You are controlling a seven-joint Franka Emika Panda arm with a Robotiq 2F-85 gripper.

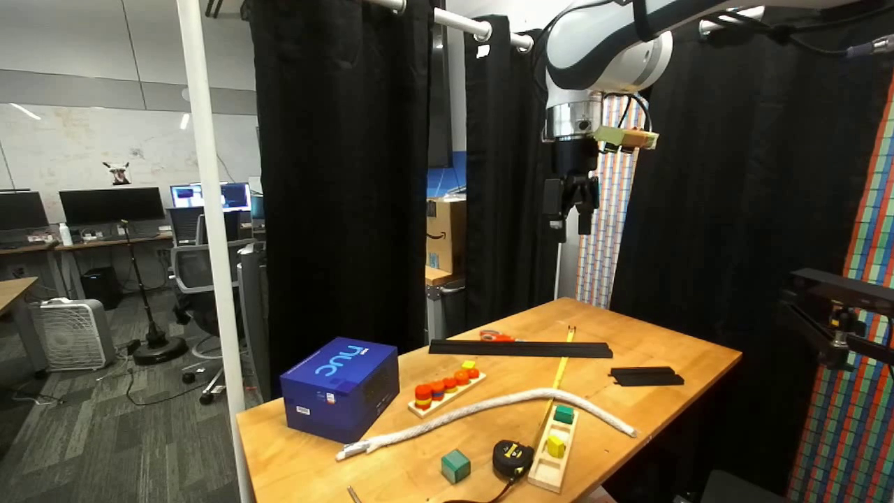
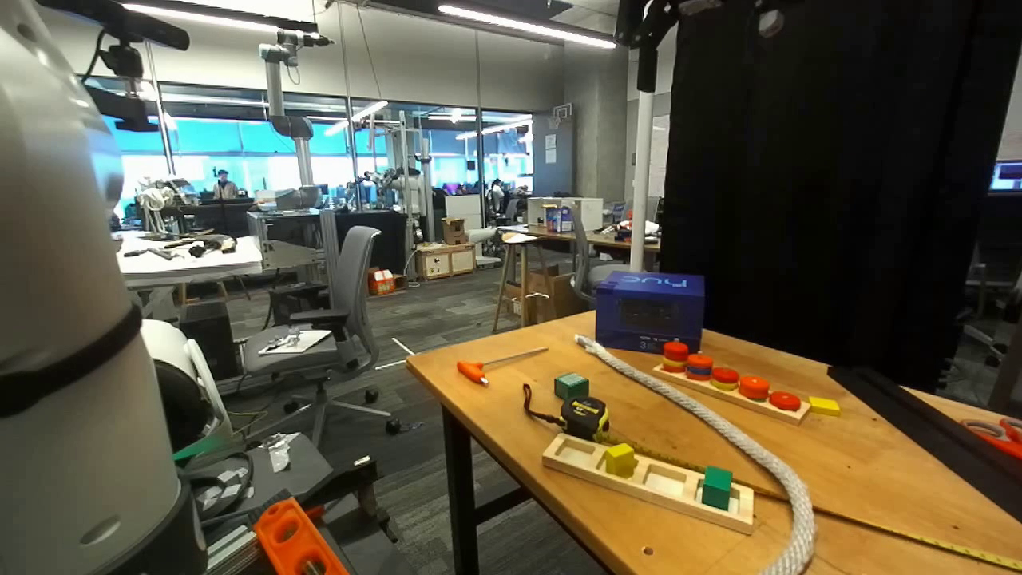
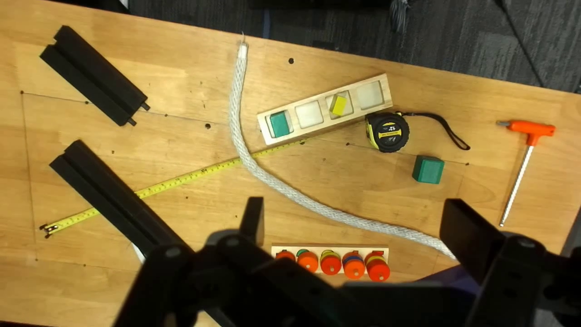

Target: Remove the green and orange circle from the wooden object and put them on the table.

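well below the end effector (image 1: 571, 229), jaws wide apart, orange circle (image 3: 307, 261) on the wooden object (image 3: 316, 250)

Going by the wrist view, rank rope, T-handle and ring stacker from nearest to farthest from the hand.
1. Rope: centre, partly framed by the open hand.
2. Ring stacker: bottom centre, apart from the rope.
3. T-handle: far right.

Rope (image 3: 327, 212) across tape blade (image 3: 181, 180); yellow block (image 3: 338, 105) askew in four-slot tray (image 3: 309, 114); blue box (image 1: 335, 391).
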